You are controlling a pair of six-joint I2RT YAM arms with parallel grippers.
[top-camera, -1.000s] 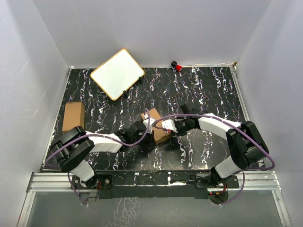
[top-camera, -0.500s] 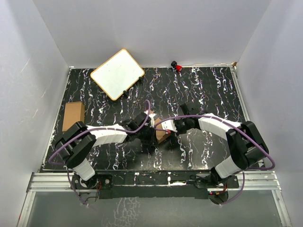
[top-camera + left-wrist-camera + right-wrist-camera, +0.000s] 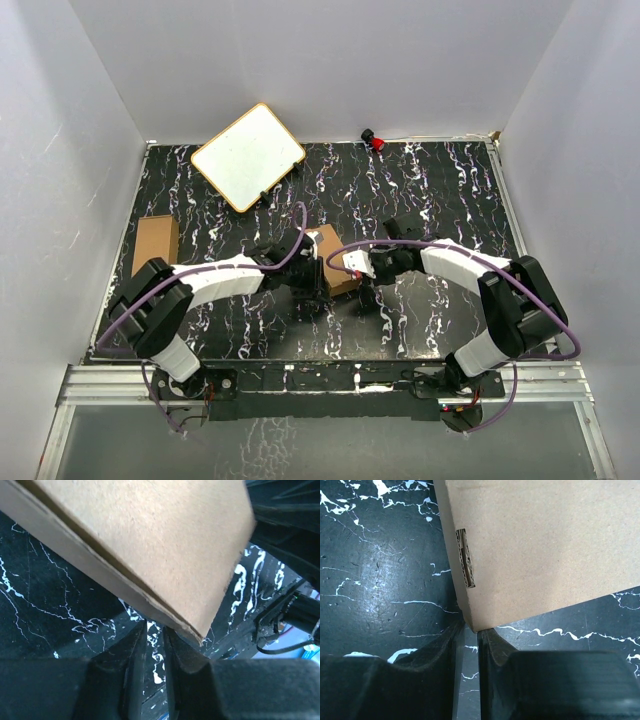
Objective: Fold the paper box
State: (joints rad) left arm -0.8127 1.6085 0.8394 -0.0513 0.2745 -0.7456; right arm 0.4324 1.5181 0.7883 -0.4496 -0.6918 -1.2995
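At the near edge of the desk (image 3: 430, 190) our two arms reach inward toward each other and meet over the middle of the black marbled top. The left tool (image 3: 155, 630) stands narrow: its fingers (image 3: 135, 650) leave only a thin slit, through which we see the desk and nothing else. The paper box (image 3: 336, 268), folded into a small brown oblong carton, hangs tilted just past those fingertips in the left wrist view, one long edge and a corner close above them.

The right tool (image 3: 469, 629) is also narrow. In its own view a lower corner of the paper box sits right at the mouth of the slit, beside a small cut slot showing the corrugated core. We cannot tell whether that corner is pinched or only touching the tips.

From above, the paper box lies between the two tools near the middle of the desk, the left tool at its near left end and the right tool at its right side.

Farther left, well apart, a second plain brown carton (image 3: 156, 246) lies flat near the left edge. Beyond it, at the far left, rests a white board (image 3: 248, 156) with a tan rim. A small red object (image 3: 375, 140) sits against the far wall.
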